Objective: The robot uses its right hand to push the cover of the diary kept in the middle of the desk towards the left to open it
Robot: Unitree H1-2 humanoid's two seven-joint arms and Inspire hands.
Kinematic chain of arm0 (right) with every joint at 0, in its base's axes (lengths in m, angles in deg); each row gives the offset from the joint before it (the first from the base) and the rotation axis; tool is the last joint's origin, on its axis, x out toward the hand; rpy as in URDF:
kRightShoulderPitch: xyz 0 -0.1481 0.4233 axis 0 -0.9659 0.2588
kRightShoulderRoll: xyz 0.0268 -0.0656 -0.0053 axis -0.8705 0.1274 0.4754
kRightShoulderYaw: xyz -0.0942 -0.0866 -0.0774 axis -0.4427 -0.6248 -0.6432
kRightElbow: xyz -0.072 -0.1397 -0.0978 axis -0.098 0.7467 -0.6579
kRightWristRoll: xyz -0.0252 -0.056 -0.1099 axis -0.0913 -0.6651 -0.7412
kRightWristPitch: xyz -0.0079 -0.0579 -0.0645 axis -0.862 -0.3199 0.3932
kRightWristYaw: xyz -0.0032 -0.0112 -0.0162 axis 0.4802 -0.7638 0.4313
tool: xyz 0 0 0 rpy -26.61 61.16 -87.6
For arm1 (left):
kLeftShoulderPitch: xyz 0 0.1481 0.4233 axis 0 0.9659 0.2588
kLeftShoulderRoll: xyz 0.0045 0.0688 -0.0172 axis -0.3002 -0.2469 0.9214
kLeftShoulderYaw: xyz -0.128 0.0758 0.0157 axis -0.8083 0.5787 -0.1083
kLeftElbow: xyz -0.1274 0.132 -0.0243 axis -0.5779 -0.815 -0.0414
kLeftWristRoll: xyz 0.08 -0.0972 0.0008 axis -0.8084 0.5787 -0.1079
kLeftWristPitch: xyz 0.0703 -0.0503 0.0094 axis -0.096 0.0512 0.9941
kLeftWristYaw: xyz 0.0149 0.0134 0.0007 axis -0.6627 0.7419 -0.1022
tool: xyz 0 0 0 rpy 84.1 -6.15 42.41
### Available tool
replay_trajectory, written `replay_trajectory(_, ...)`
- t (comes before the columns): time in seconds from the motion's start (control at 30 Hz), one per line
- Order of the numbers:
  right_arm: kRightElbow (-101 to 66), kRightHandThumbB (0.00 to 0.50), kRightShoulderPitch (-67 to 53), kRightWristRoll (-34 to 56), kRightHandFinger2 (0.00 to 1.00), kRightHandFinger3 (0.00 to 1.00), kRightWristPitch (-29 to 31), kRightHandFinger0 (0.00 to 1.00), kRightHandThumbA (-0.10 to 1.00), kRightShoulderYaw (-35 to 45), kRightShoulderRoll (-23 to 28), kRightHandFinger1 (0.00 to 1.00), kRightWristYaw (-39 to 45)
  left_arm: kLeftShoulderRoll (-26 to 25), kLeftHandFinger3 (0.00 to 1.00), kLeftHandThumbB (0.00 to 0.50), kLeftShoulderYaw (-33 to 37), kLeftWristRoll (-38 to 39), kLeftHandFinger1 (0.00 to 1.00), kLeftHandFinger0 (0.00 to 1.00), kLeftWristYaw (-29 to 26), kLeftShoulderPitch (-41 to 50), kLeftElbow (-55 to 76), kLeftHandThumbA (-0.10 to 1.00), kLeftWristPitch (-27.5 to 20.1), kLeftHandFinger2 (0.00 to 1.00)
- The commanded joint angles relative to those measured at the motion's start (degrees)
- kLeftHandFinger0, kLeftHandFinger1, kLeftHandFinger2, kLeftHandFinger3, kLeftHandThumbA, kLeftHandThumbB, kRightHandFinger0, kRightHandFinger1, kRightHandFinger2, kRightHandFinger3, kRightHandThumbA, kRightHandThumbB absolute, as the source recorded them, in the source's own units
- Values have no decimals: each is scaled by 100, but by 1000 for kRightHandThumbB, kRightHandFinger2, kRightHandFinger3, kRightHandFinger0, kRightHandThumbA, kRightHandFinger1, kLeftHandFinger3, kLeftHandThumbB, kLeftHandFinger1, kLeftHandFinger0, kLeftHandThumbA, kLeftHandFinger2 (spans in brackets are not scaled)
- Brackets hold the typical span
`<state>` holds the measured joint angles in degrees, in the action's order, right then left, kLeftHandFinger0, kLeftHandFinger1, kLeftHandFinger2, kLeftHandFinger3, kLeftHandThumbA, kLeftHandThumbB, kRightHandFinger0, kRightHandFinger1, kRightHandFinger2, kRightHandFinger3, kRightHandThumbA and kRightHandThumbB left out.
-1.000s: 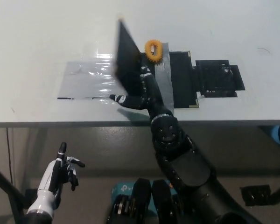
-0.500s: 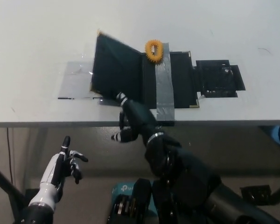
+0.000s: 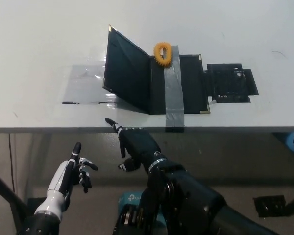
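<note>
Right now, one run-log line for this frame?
diary cover: raised, tilted left, not flat | right robot hand: open, off desk, below edge | left robot hand: open, resting low

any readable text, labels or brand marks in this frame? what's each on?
"tp-link": partial white logo on the teal box on the floor at the bottom of the head view, mostly hidden.
Diary: no text visible on its cover or inside.
Grey tape, orange ring, black panel: no markings legible.
</note>
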<state>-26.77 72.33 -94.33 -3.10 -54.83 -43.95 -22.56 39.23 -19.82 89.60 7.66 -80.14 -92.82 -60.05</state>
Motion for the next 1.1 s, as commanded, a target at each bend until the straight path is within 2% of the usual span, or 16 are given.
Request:
replay_trajectory(0.0,39,338,166,-200,364,1000,114,0,1000,244,42,101,245,-45,316,386,-51,18,201,195,30,-77,90,1000,-12,137)
replay_trajectory(0.03,6,353,167,-233,375,1000,126,0,1000,274,66,103,268,-46,320,397,-52,16,203,195,33,-64,86,1000,-32,143)
replay_trajectory(0.07,-74,363,167,-262,589,1000,99,129,1000,287,108,326,365,-41,329,428,-48,22,211,204,46,-51,67,1000,-52,151)
replay_trajectory(0.17,-420,356,105,-292,383,1000,45,0,1000,350,197,168,572,-37,347,486,-66,7,200,189,17,10,66,1000,-70,141)
replay_trajectory(0.3,-1601,349,-78,-72,609,1000,-40,240,1000,631,427,394,1076,-42,339,443,-148,94,184,168,32,62,123,1000,-54,114)
replay_trajectory(0.33,-2607,337,-234,422,366,1000,-338,53,1000,1058,526,188,1406,-45,335,448,-136,26,189,162,-12,62,140,1000,7,124)
replay_trajectory(0.37,-2879,321,-252,524,345,1000,-462,39,1000,1172,546,172,1531,-58,336,450,-131,26,189,162,5,55,123,1000,-25,123)
replay_trajectory(0.4,-3195,288,-279,740,141,1000,-557,2,1000,1369,562,7,1645,-70,342,453,-131,43,194,166,30,50,121,1000,-29,126)
replay_trajectory(0.43,-3529,233,-279,948,39,1000,-769,0,1000,1571,555,0,1757,-85,361,471,-136,37,202,192,27,42,106,1000,-21,130)
replay_trajectory(0.47,-3561,225,-282,956,100,1000,-796,0,1000,1603,538,15,1791,-91,364,472,-144,40,203,198,27,47,102,1000,-24,130)
replay_trajectory(0.5,-3825,193,-303,1041,750,1000,-949,686,1000,1740,548,765,1841,-93,368,465,-141,35,199,196,26,57,98,1000,-45,128)
replay_trajectory(0.53,-4328,187,-336,1271,1000,1000,-1274,1000,1000,1999,573,1000,1951,-103,374,454,-139,46,196,193,48,87,76,1000,-134,129)
replay_trajectory(0.77,-5687,234,-733,2719,1000,1000,-1552,1000,1000,3191,705,1000,2528,-62,349,447,-230,68,186,192,-45,176,72,1000,-136,111)
replay_trajectory(0.9,-6569,155,-1130,3923,1000,1000,-1552,1000,1000,3438,1318,1000,1789,-49,358,403,-266,89,180,156,-66,151,13,1000,-192,148)
replay_trajectory(0.97,-6762,176,-1412,4199,1000,1000,-1552,999,1000,3723,1395,1000,1647,-60,351,425,-263,72,177,140,-71,153,-30,1000,-232,146)
replay_trajectory(1.07,-7094,141,-2129,4672,924,998,-1552,798,1000,4807,1135,874,1305,-36,360,435,-322,168,188,151,-53,193,37,1000,-138,131)
